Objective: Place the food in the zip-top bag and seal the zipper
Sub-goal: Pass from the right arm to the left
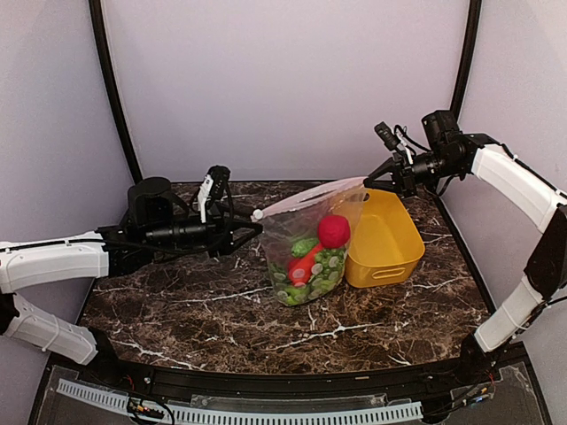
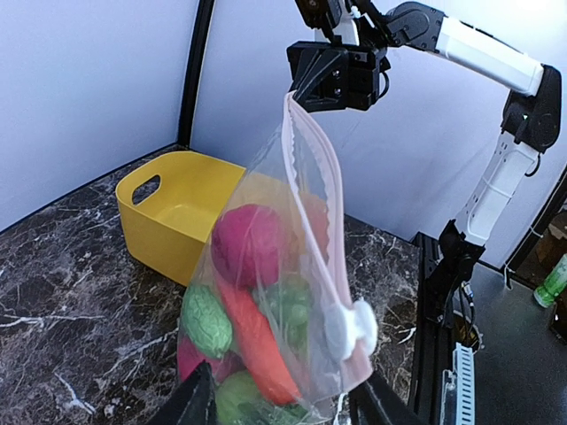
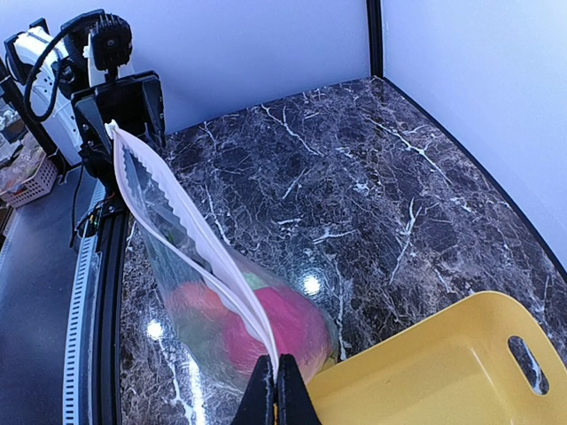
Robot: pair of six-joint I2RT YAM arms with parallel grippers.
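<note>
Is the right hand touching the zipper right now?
Touching. The right wrist view shows the right hand shut on the zipper: the pale strip runs straight down into its closed fingertips, with no gap.

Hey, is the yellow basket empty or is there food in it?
Empty: the basket shows only bare yellow floor; the food sits in the bag.

Zip-top bag (image 1: 301,221) is clear crinkly plastic; basket (image 1: 390,266) smooth plastic; table (image 1: 177,301) glossy marble-look.
</note>
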